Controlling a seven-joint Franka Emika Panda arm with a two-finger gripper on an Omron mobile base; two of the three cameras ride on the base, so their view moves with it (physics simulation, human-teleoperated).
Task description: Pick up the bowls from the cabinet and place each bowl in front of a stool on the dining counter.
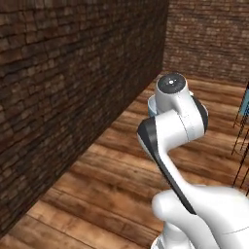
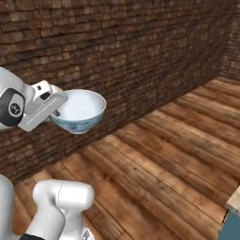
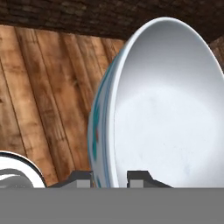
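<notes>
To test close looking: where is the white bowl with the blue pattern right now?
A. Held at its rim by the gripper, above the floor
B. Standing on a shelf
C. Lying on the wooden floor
A: the gripper clamps the bowl by its rim, above the wooden floor.

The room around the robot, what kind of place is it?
Probably an indoor room of a house, though nothing here proves a kitchen. A dark brick wall rises from a wooden plank floor, and the gripper holds a white bowl with blue pattern above that floor.
</notes>
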